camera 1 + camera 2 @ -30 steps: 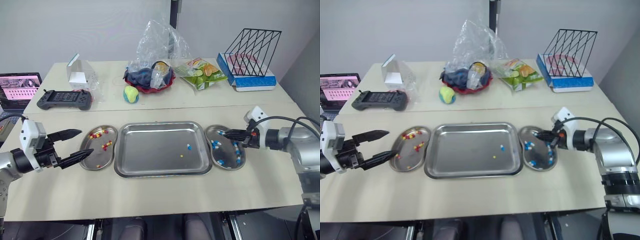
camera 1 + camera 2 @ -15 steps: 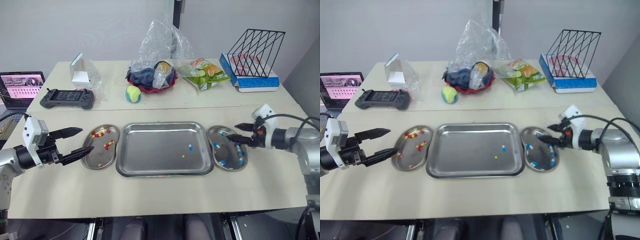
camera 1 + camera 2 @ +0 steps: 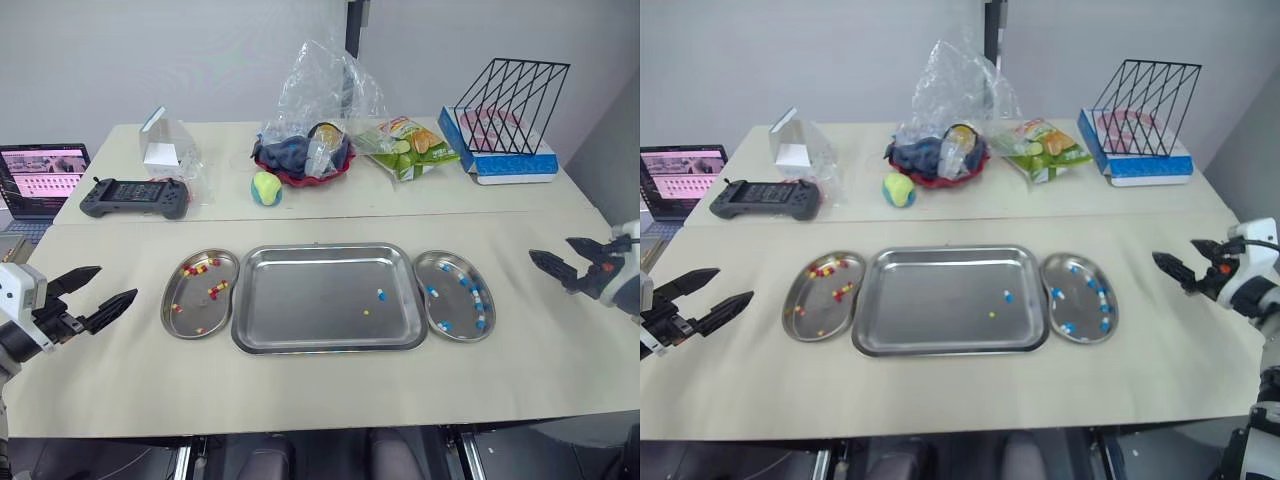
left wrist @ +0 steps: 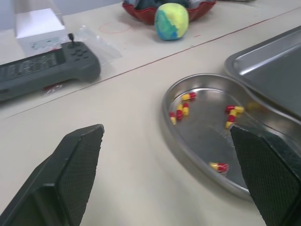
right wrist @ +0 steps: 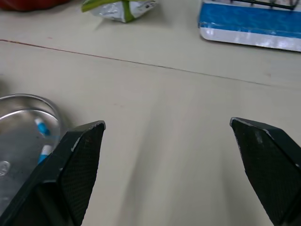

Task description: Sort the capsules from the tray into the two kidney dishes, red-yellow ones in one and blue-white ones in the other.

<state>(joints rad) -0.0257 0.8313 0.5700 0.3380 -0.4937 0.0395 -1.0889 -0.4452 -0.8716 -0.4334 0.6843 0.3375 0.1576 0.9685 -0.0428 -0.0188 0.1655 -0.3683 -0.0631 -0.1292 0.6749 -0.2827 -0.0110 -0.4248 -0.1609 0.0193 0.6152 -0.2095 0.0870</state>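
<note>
Looking down through the left eye, I judge the sorting nearly finished. The left dish holds a scatter of red-yellow capsules. The right dish holds blue-white capsules. The tray between them carries two stragglers: a blue-white one and, near it, a small yellowish piece whose second colour I cannot tell. Those two are what is left. My left gripper hangs open and empty over the table, well out to the left of its dish. My right gripper is spread and empty too, well out to the right of its dish.

The right eye gives the same layout and adds nothing new.

My left wrist view brings the left dish close enough to see each red-yellow capsule apart from its neighbours, which the head views blur. It also shows a corner of the tray, a game controller and a ball farther back.

My right wrist view catches one edge of the right dish with two blue-white capsules in it. Bare table lies between my fingers, with a blue box and a snack packet beyond.
</note>
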